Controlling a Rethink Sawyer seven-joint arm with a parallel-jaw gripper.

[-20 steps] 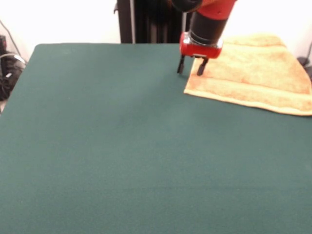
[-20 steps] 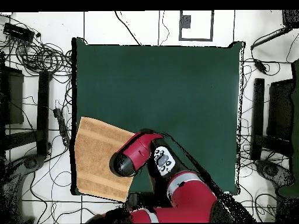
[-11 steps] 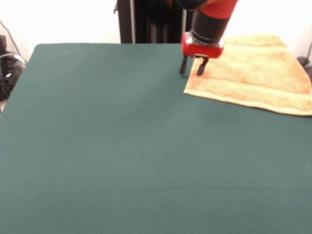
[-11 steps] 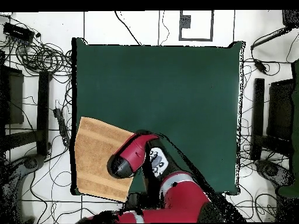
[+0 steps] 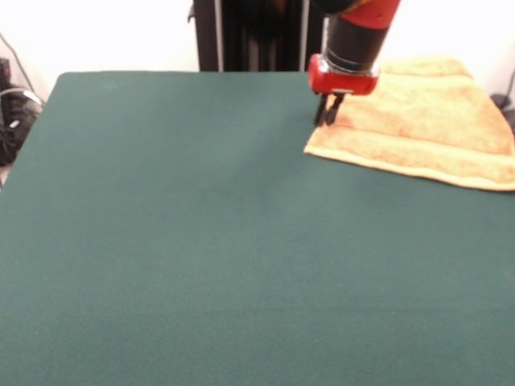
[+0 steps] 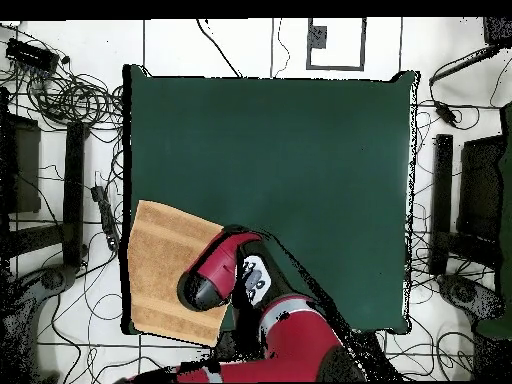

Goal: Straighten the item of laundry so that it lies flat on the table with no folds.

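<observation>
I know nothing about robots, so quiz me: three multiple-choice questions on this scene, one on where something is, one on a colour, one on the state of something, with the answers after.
1. In the front view, where does the towel lie on the table?
A. far right corner
B. middle
C. near left corner

2. What colour is the table top?
A. white
B. dark green
C. red

3. How does the gripper stand?
A. wide open, high above the table
B. fingers close together, at the towel's left edge
C. lifting the towel clear of the table

Answers: 1 A, the towel lies by the table's far right edge. 2 B, the felt-like surface is dark green. 3 B, the dark fingers nearly touch, low at the towel's edge, and the towel lies on the table.
</observation>
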